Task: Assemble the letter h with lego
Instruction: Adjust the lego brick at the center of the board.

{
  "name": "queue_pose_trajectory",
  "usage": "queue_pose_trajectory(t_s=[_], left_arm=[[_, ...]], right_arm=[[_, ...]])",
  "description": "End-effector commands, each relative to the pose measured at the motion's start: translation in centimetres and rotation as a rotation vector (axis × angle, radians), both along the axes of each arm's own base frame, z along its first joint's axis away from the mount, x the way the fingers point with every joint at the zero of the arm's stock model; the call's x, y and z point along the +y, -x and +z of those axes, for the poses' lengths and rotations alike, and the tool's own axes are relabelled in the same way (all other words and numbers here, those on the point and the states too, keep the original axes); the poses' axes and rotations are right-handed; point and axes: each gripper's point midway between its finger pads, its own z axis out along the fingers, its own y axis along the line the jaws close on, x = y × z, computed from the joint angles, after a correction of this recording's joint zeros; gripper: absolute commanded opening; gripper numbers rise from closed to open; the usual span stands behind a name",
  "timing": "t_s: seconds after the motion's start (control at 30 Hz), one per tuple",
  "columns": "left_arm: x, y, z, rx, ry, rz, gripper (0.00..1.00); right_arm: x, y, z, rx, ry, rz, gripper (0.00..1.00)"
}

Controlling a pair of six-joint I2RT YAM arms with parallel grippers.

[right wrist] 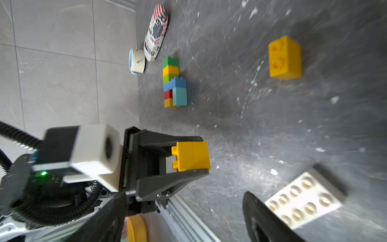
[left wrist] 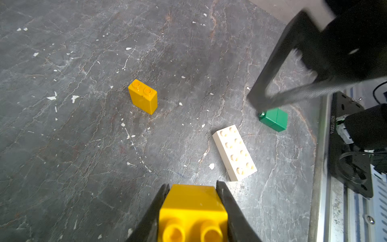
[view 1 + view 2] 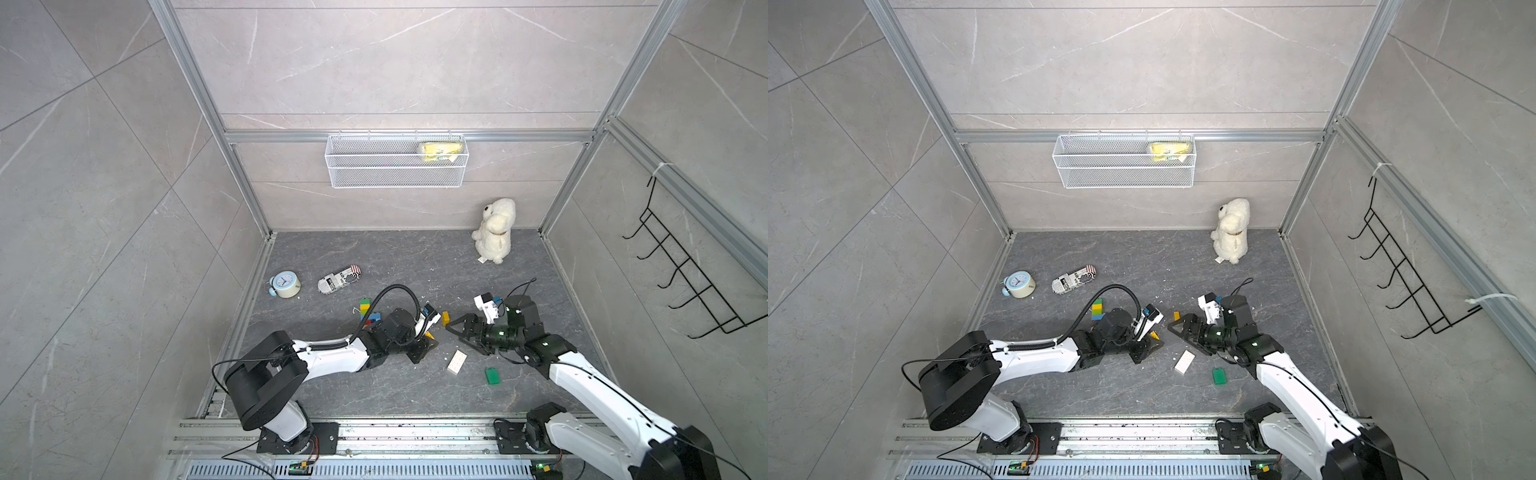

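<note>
Wrist views show plainly, top views barely, left jaws clamping a yellow brick (image 1: 191,156); right jaws gape empty.

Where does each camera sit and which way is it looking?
Top views: high overhead, looking down at the floor; both arms show, right gripper open.
Left wrist: on the left arm, facing white brick; left gripper grips yellow brick.
Right wrist: on the right arm, facing left gripper; own fingers show.
Shared: wrist views both show white brick and loose yellow brick.

Top views look down on whole scene; wrist cams close, share white brick (image 2: 234,152).
</note>
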Motion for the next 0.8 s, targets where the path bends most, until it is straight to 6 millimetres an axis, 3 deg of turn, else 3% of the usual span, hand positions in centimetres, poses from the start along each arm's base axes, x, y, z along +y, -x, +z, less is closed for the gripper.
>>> queue_pose_trajectory(t_s=[0.0,0.33,0.53,0.77], left_arm=[[-0.4,-1.0,-1.1,-0.031,-0.052,0.002,0.22],[-1.0,-2.2,-4.4,-0.010,-0.142,0.017,0.22],[-0.9,-2.8,-5.3,-0.008,-0.187,0.038,0.42],[-0.7,-3.1,-5.0,-0.017,-0.200,0.052,0.53]], right_arm=[[-4.0,0.0,-2.9,0.001,0.230,-0.124,0.89],[-5.4,-0.2,-6.6,-0.021,0.309,-0.166,0.89],[-5.8,-0.4,-8.2,-0.014,0.343,-0.171,0.89],[-6.0,-0.4,-9.0,0.002,0.365,-0.171,0.89]])
